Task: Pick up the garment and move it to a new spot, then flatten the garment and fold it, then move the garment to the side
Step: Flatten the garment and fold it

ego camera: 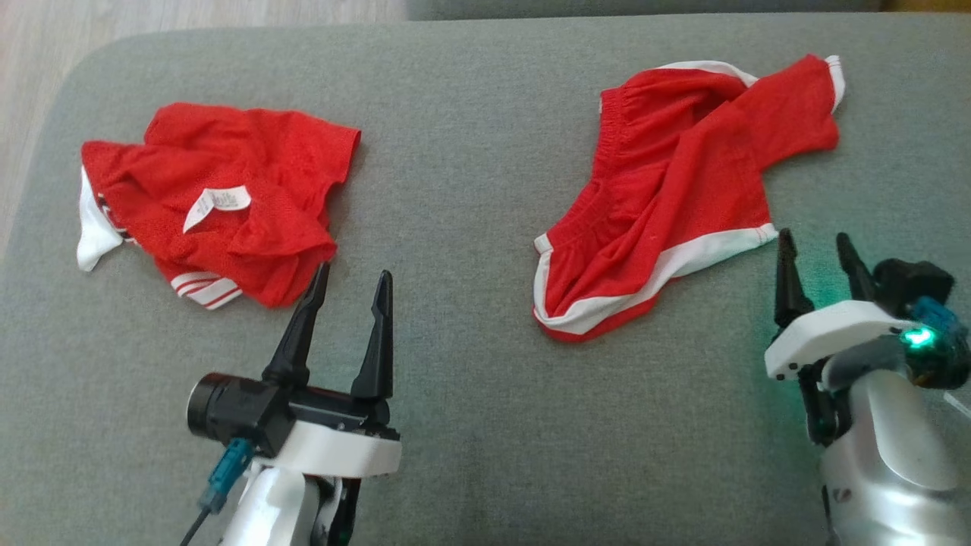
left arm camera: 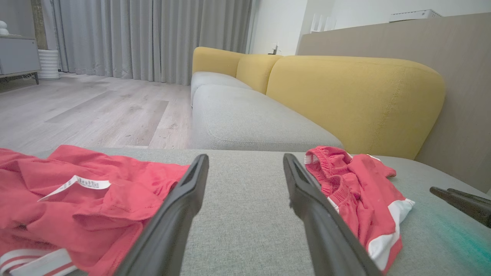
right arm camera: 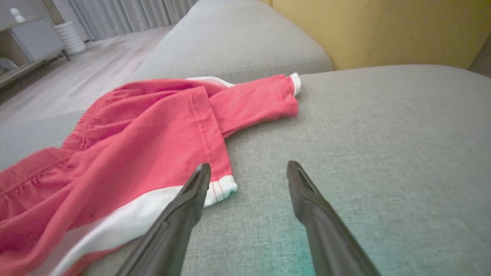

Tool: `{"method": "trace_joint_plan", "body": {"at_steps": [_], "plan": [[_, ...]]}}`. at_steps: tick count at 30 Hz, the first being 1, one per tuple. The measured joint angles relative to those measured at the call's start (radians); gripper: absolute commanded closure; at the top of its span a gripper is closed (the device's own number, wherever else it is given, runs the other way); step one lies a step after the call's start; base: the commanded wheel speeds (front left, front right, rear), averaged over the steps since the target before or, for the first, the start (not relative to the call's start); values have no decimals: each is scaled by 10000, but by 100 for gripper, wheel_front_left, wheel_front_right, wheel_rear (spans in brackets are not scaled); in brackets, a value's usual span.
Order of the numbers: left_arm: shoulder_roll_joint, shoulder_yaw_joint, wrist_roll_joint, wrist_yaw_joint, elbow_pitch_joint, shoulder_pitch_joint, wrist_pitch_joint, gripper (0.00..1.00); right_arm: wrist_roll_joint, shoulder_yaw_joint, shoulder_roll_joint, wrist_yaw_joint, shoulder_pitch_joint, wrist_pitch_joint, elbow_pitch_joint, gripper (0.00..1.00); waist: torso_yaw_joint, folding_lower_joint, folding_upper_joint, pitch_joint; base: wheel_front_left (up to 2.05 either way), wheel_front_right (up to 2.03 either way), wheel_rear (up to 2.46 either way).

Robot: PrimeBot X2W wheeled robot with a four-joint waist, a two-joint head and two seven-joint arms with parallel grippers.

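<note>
Two crumpled red garments lie on the grey cushion [ego camera: 470,425]. The left garment [ego camera: 227,197] [left arm camera: 76,195] is a top with a white label and striped cuffs. The right garment [ego camera: 667,189] [left arm camera: 353,184] [right arm camera: 134,145] is a pair of shorts with white trim and an elastic waistband. My left gripper [ego camera: 354,270] [left arm camera: 245,157] stands open just right of the top's near corner, with nothing between its fingers. Just past the shorts' white-trimmed corner, my right gripper [ego camera: 813,234] [right arm camera: 248,165] is open and empty, its left finger close beside that trim.
The cushion's rounded far-left edge drops to a wooden floor [ego camera: 190,15]. A yellow sofa backrest [left arm camera: 356,96] and more grey seat cushions [left arm camera: 245,119] lie beyond. Bare cushion stretches between the two garments and in front of them. The right gripper's fingers [left arm camera: 460,201] show in the left wrist view.
</note>
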Motion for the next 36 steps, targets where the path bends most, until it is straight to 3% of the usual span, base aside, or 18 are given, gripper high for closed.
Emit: {"method": "trace_joint_plan", "body": {"at_steps": [17,18,19,20,27,36], "plan": [[-4,-50,-58,-2,0,-337,0,0,-1365,-63,-19,0,-1493,301,2330,0,298,-1,0,498,0,0,0],[-4,-50,-58,-2,0,-367,0,0,-1365,-59,-21,2,-1582,286,2435,7,293,-2,0,513,0,0,0],[-6,-52,-58,-2,0,-375,-2,0,-1365,-58,-25,2,-1645,213,2516,64,288,-1,0,523,0,0,0],[-6,-52,-58,-2,4,-375,0,0,-1367,-58,-25,2,-1690,157,2585,100,280,-1,0,529,0,0,0],[-8,-29,-58,12,92,-368,-2,0,-1417,-261,-10,2,-1761,-274,2911,100,148,-1,0,406,0,0,0],[-8,21,-61,56,163,-215,-2,0,-1730,-2134,-10,2,-698,-754,2261,100,-376,-3,0,-250,0,0,0]]}}
